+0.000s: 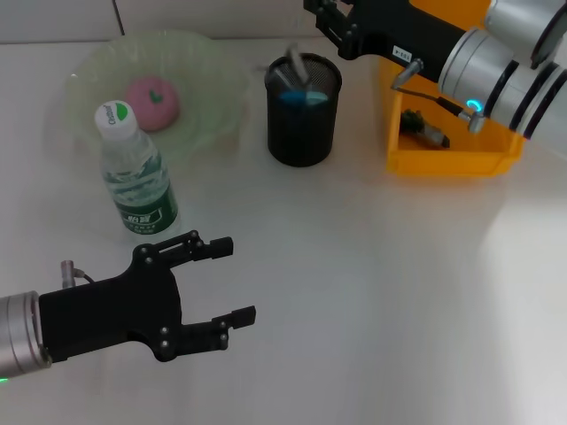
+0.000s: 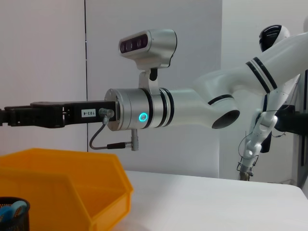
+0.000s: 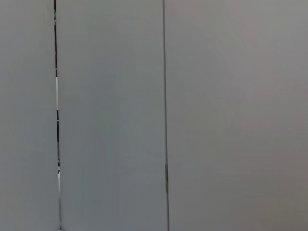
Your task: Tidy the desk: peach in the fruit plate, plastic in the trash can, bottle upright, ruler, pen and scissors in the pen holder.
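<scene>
Looks nearly tidy: the pink peach (image 1: 151, 100) sits in the pale green glass fruit plate (image 1: 217, 84), and the clear plastic water bottle with the white cap (image 1: 135, 168) stands upright just in front of that plate. The black mesh pen holder (image 1: 303, 111) is right of the plate with something blue and a grey handle poking out.

The left gripper (image 1: 232, 282), fingers spread and holding nothing, hovers low over the white tabletop (image 1: 372, 292) just in front of the bottle. I'd guess the risk is a careless swing tipping the bottle.

The right gripper (image 1: 321, 12) is over the pen holder, cut off by the frame edge, so I can't tell its fingers. I can't tell what's in the holder or in the orange plastic bin (image 1: 443, 155) beside it.
</scene>
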Motion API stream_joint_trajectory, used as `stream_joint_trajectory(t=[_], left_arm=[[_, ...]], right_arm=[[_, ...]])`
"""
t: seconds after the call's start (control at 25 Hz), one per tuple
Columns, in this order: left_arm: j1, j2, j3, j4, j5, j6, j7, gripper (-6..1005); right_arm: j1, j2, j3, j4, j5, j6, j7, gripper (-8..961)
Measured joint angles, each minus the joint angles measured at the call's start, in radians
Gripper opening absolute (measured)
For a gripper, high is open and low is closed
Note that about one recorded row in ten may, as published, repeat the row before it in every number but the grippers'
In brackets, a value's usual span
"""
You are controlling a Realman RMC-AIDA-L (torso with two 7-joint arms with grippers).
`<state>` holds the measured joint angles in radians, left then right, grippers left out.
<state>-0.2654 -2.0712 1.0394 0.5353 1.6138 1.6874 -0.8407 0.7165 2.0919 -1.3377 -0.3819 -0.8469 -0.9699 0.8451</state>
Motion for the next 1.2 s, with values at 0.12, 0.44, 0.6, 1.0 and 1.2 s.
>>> stream_joint_trajectory(t=[0.12,0.44,0.6,1.0,1.2], left_arm=[[0.0,-0.001,-0.003,0.0,0.0,0.0,0.0,802],[0.004,-0.001,-0.009,0.0,-0.005,0.005,0.0,802],[0.003,0.0,-0.01,0.003,-0.01,0.01,0.0,802],[-0.012,0.003,-0.027,0.004,-0.014,0.004,-0.01,802],[-0.012,0.005,-0.027,0.004,-0.012,0.005,-0.012,802]], right_arm=[[-0.031,0.0,0.0,-0.013,-0.001,-0.054,0.001,177],[-0.379,-0.012,0.012,-0.363,-0.01,-0.366,0.202,499],[-0.506,-0.026,0.078,-0.408,-0.073,-0.572,0.228,613],[-0.616,-0.008,0.322,-0.373,-0.648,-0.809,0.176,826],[-0.609,-0.009,0.32,-0.371,-0.7,-0.809,0.151,826]])
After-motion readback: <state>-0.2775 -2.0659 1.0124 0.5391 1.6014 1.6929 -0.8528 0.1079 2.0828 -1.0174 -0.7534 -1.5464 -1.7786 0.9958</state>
